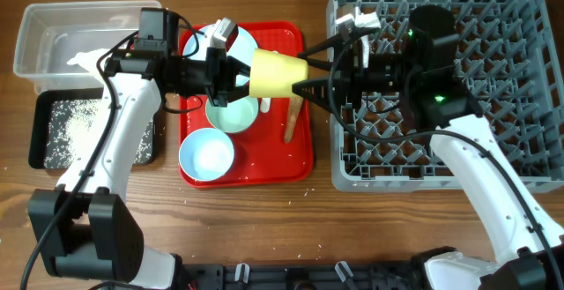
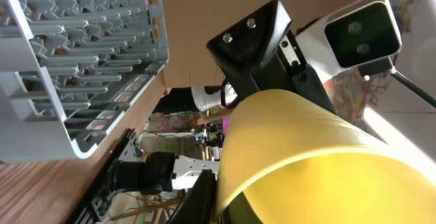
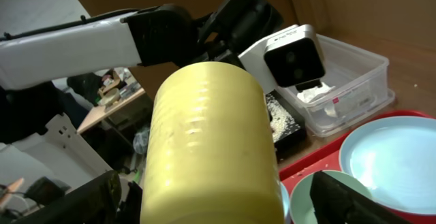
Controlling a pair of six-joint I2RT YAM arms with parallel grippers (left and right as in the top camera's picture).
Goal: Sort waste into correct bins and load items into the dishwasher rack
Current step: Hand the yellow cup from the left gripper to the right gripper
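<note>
"Wooden table (image 1: 264,233), red tray (image 1: 282,162) mid-scene. Where's the small yellow cup (image 1: 278,72)?"

"Aloft over the tray, on its side — long axis left to right. The left gripper (image 1: 236,77) pinches its wide rim; the right gripper (image 1: 304,76) has its fingers spread around the narrow base, seemingly not gripping."

"And the dishwasher rack (image 1: 438,182)?"

"Right of the cup — the right arm is nearer. Count: one cup, two bowls (image 1: 207,155), one plate (image 1: 249,39)."
</note>
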